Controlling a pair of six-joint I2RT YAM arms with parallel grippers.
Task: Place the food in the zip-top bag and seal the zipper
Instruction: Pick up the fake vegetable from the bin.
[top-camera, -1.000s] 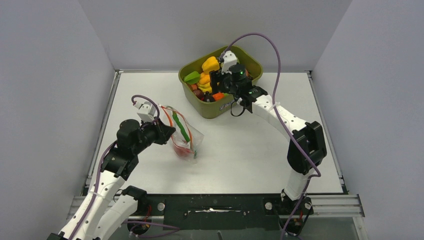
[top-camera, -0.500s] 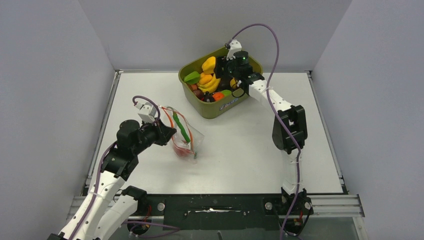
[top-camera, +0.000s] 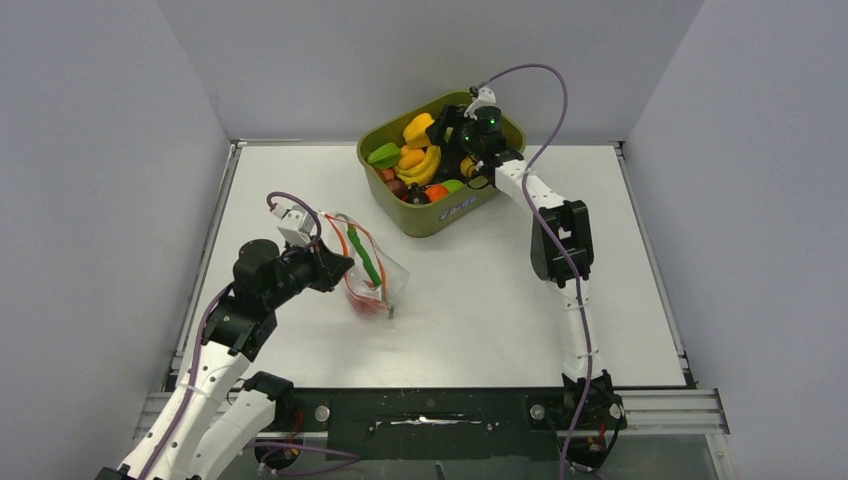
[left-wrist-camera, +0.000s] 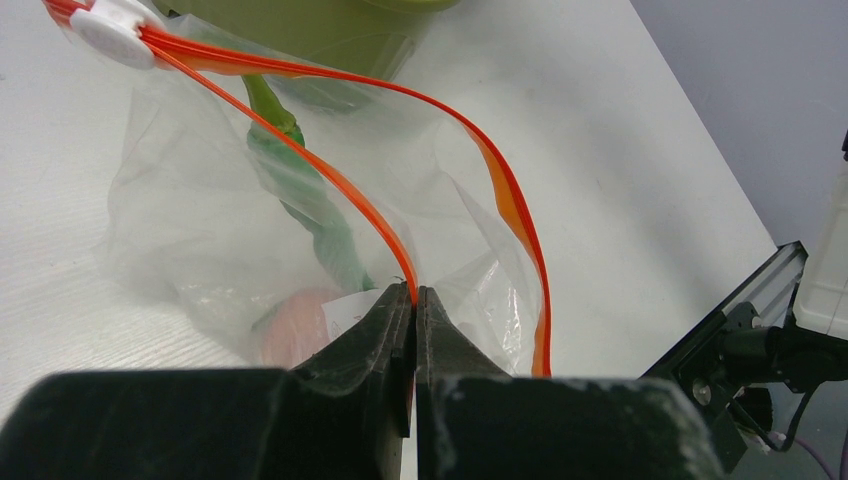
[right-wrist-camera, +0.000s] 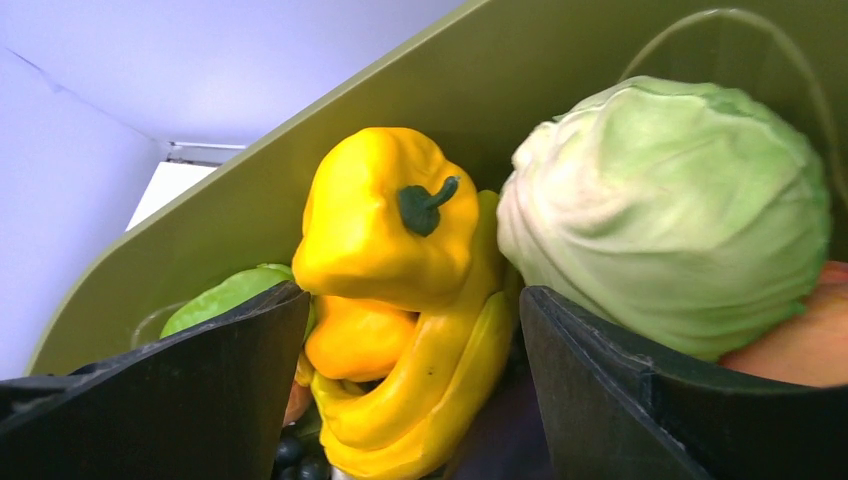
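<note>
Down at our left gripper (left-wrist-camera: 413, 297) the jaws are clenched tight on the near lip of the bag (left-wrist-camera: 180, 200), pinching its orange zipper strip (left-wrist-camera: 330, 170) right at the fingertips. Only one half of the strip is in that pinch and the other arcs past on the right, so the mouth gapes, and they meet at a white slider (left-wrist-camera: 115, 22) at the far end. Inside the clear plastic we see a long green pod (left-wrist-camera: 310, 210) lying lengthwise and a pink-red fruit (left-wrist-camera: 300, 325) low down, close to the jaws. From above, the bag rests on the white table (top-camera: 480, 300) on the left side, apart from the green tub (top-camera: 430, 222) at the back.

Our right gripper (right-wrist-camera: 410, 320) reaches into that tub with its fingers spread wide and released, holding nothing. A yellow pepper (right-wrist-camera: 385, 215) stands between them, stem facing the camera, stacked on a second yellow pepper (right-wrist-camera: 440, 390); we cannot tell whether either finger touches them. A pale green cabbage (right-wrist-camera: 670, 210) sits just beside the pepper, above the right finger. A green piece (right-wrist-camera: 230, 295) peeks over the left finger, against the tub's wall.
</note>
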